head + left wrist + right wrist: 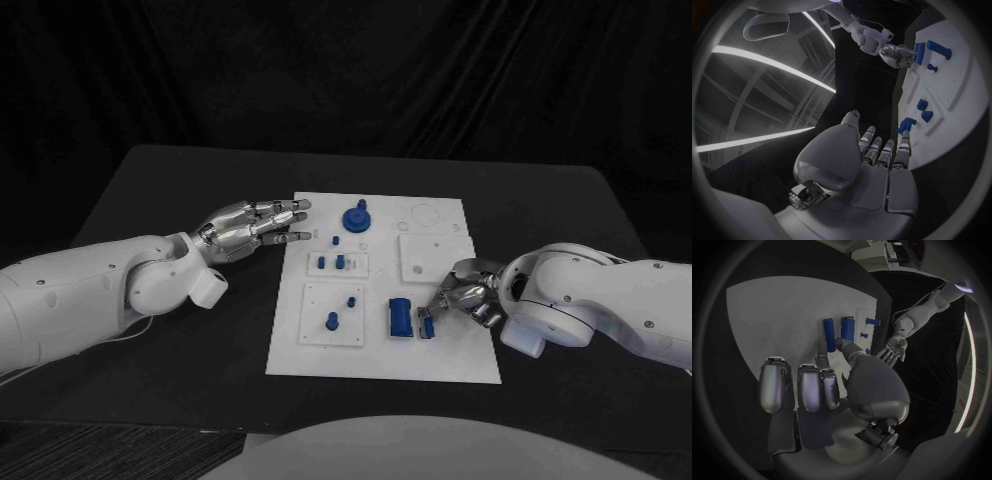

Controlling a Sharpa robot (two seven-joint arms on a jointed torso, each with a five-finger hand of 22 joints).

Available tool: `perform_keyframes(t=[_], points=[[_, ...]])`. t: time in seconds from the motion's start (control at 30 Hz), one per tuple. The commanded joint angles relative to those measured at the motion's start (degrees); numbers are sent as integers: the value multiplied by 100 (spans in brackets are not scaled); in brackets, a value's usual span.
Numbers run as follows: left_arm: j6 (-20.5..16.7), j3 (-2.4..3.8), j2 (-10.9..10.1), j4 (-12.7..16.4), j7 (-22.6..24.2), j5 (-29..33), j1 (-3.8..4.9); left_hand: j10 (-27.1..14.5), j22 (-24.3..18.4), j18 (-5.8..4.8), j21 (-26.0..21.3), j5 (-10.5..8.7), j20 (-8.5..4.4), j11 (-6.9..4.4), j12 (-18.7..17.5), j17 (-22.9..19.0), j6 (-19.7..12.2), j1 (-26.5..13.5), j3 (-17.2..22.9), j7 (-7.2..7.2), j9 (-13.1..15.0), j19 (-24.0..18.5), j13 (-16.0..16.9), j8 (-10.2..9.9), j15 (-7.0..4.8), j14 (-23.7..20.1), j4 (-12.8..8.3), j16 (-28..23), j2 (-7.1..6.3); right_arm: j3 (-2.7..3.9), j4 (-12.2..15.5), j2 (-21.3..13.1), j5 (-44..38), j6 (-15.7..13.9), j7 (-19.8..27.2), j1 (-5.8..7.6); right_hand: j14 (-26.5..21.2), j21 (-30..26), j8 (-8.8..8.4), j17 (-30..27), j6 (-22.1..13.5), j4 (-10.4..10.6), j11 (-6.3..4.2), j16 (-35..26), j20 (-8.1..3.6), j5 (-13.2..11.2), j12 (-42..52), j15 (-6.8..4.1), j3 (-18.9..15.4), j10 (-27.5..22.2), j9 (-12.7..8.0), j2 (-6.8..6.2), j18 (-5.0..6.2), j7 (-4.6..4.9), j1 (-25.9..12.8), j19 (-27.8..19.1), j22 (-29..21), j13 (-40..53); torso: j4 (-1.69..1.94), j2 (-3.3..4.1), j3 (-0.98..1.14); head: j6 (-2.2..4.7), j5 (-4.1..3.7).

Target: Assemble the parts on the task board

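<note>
The white task board (447,355) lies mid-table with several blue parts on it. A round knobbed part (355,217) stands near its far edge, and small pegs (340,262) stand in the middle. Two blue bars (397,318) (427,322) lie side by side at the near right. My right hand (459,298) is at the thinner bar (847,329). Its thumb tip reaches the bars' near ends while its grip is closed on the thinner bar. My left hand (260,225) is flat at the board's left edge, fingers straight, just short of a blue part (906,125).
The black table (173,190) surrounds the board, with bare surface to the left, right and far side. Three raised white plates (335,312) (428,255) sit on the board.
</note>
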Motion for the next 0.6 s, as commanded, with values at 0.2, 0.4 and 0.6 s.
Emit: perform_keyframes(t=[0.2, 0.4, 0.6], points=[[90, 5, 5, 15, 39, 32, -11, 16, -5, 49, 32, -4, 3, 36, 15, 6, -37, -3, 25, 11, -2, 26, 6, 12, 7, -7, -2, 19, 33, 0, -8, 17, 8, -23, -109, -21, 330, -37, 10, -5, -14, 98, -44, -15, -47, -179, 21, -56, -38, 611, -37, 10, 48, -39, -105, 178, 1143, 1507, 2, 3, -1, -1, 7], [97, 5, 6, 13, 29, 32, -12, 16, -5, 49, 32, -4, 3, 36, 15, 6, -37, -3, 25, 11, -2, 26, 6, 12, 7, -7, -2, 19, 33, 0, -12, 16, 8, -36, -119, -22, 329, -43, 15, -11, -15, 200, -41, -14, -44, -367, 21, -53, -132, 611, -72, 11, 48, -37, -172, 178, 1142, 1507, 7, 2, -2, -1, -5], [103, 5, 8, 10, 24, 32, -13, 16, -5, 49, 32, -4, 3, 36, 15, 6, -37, -3, 25, 11, -2, 26, 6, 12, 7, -7, -2, 19, 33, 0, -10, 15, 8, -20, -129, -22, 330, -44, 18, -12, -19, 281, -37, -11, -41, -690, 21, -50, -233, 611, -110, 0, 48, -31, -196, 180, 1143, 1507, 4, 1, -3, -1, -6]])
